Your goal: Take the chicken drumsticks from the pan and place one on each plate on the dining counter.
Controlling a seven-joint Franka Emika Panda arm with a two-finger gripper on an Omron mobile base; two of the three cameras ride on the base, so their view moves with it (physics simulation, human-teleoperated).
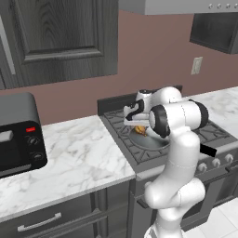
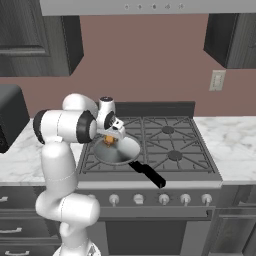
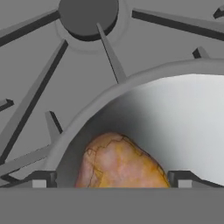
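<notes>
Spread wide with nothing clamped between them, the jaws of the white arm's two-finger gripper [image 1: 135, 120] hang low over the round shallow grey metal frying pan [image 1: 153, 141], which sits on the front left burner of the dark gas stove [image 1: 118, 125]. From the left base view, a golden-tan chicken drumstick [image 1: 140, 129] lies in the pan just beneath the fingers; its ends are too small to tell which way it points. The pan's long black handle [image 1: 208, 149] juts toward the stove's front edge, past the arm's elbow. A black toaster oven [image 1: 16, 135] stands on the white marble worktop [image 1: 83, 158] well to the left of the stove. From the right base view, the gripper [image 2: 113, 133] again sits over the pan [image 2: 122, 152], close above the drumstick [image 2: 109, 140], which shows as a small orange lump near the pan's back left rim; the handle [image 2: 149, 174] runs forward and to the right, overhanging the knob panel. From the hand view, the two dark fingertips [image 3: 41, 178] stand apart on either side of the drumstick [image 3: 120, 162], which rests in the pan [image 3: 183, 113] close against its curved wall. Its rounded, cracked golden end faces up in this view and its long axis runs roughly away from the camera, the lower end cut off at the bottom. A round burner cap [image 3: 88, 17] and grate bars lie beyond the rim.
</notes>
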